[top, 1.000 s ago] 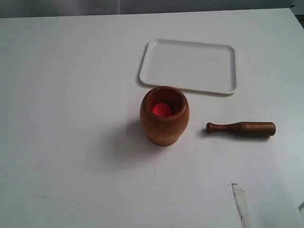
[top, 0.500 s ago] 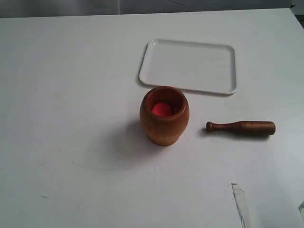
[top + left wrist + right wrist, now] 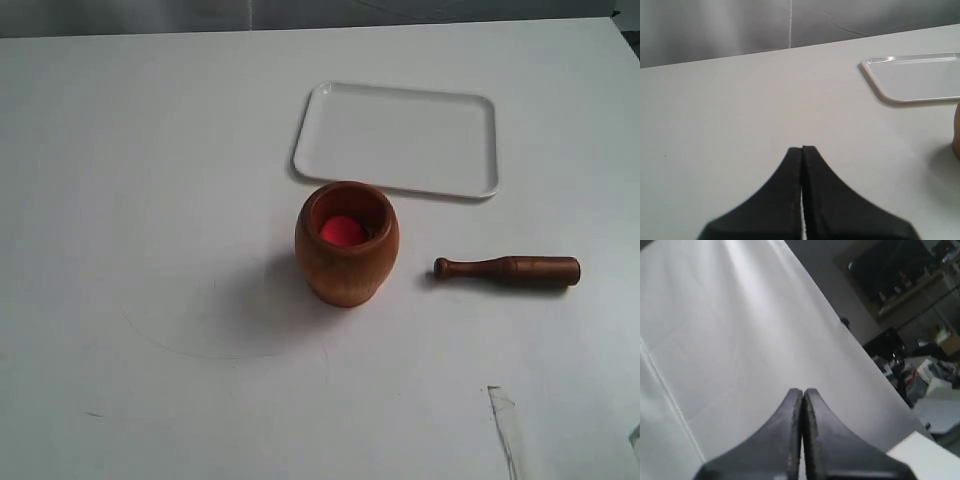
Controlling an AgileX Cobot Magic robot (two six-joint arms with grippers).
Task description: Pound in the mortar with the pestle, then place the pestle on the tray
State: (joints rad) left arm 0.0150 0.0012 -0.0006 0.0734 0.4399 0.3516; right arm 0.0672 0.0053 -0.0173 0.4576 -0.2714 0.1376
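Note:
The orange-brown mortar [image 3: 347, 244] stands upright at the middle of the white table, red showing inside it. To its right the dark brown pestle [image 3: 508, 270] lies flat, knob end towards the mortar. Behind both lies the white tray [image 3: 398, 140], also seen in the left wrist view as the tray [image 3: 920, 77]; a sliver of the mortar [image 3: 957, 135] shows at that view's edge. My left gripper [image 3: 802, 148] is shut with nothing in it, over bare table. My right gripper [image 3: 803, 390] is shut and holds nothing. Neither gripper shows in the exterior view.
A strip of clear tape [image 3: 505, 425] lies on the table near the front right. The right wrist view looks past the table's edge [image 3: 840, 322] to dark clutter in the room beyond.

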